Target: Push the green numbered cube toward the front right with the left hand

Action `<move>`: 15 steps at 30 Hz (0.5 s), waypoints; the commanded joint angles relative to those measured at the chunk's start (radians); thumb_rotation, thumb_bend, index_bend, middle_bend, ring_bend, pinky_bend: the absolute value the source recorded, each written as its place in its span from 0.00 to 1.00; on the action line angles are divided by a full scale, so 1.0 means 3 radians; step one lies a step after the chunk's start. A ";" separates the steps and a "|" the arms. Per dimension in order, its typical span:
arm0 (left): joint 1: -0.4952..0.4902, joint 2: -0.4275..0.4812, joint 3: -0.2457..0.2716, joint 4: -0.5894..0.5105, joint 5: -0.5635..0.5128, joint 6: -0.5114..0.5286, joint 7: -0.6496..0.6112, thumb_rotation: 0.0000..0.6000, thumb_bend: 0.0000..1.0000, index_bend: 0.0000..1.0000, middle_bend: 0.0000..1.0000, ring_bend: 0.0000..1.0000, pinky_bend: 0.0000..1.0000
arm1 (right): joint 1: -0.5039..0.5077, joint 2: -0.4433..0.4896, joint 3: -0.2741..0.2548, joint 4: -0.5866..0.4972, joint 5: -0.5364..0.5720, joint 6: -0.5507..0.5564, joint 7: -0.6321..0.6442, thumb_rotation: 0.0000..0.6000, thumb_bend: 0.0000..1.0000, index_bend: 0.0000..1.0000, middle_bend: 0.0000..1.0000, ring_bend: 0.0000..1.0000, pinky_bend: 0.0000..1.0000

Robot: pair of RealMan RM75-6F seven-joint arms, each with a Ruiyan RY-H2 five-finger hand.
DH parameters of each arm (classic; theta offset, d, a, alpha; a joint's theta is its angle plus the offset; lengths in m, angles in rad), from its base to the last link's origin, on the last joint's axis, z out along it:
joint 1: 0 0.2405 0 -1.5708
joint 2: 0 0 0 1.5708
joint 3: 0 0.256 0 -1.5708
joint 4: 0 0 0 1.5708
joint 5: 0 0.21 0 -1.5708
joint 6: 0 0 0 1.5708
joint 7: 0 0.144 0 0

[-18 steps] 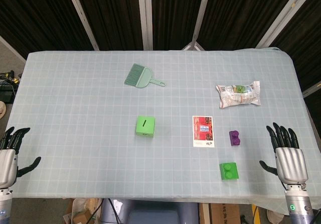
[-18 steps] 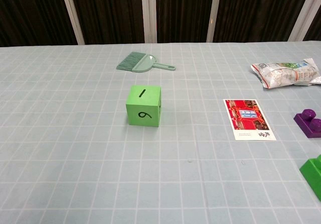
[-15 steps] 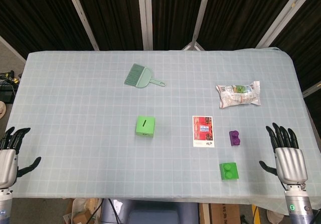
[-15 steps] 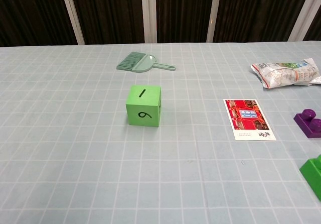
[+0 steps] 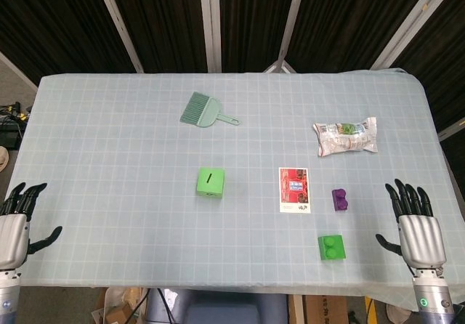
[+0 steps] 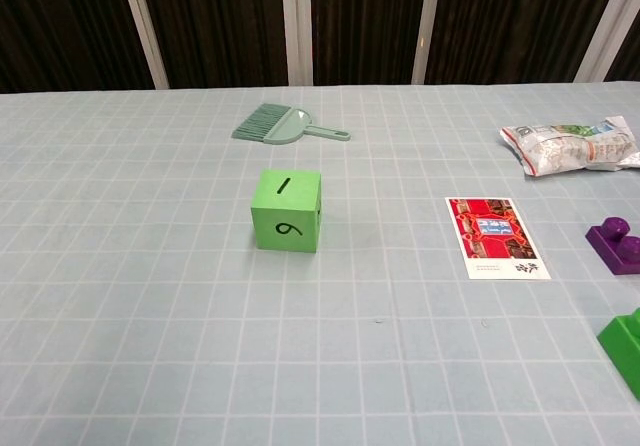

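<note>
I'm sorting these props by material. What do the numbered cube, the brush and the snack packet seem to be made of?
Cube: probably foam or soft plastic; matte green faces without glare, black printed digits.
Brush: looks like moulded plastic, uniform teal, with fine bristles of the same colour.
Packet: thin plastic film; crinkled, glossy, printed.

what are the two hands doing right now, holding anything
Left hand: open, fingers spread, holding nothing, at the table's near left edge.
Right hand: open, fingers spread, holding nothing, at the near right edge.
</note>
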 commanded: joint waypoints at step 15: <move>-0.0354 0.0086 -0.0353 0.0197 -0.0314 -0.0352 0.0031 1.00 0.29 0.13 0.25 0.25 0.35 | -0.0026 0.0034 0.0014 -0.0014 0.0011 0.0032 0.0088 1.00 0.07 0.08 0.00 0.00 0.00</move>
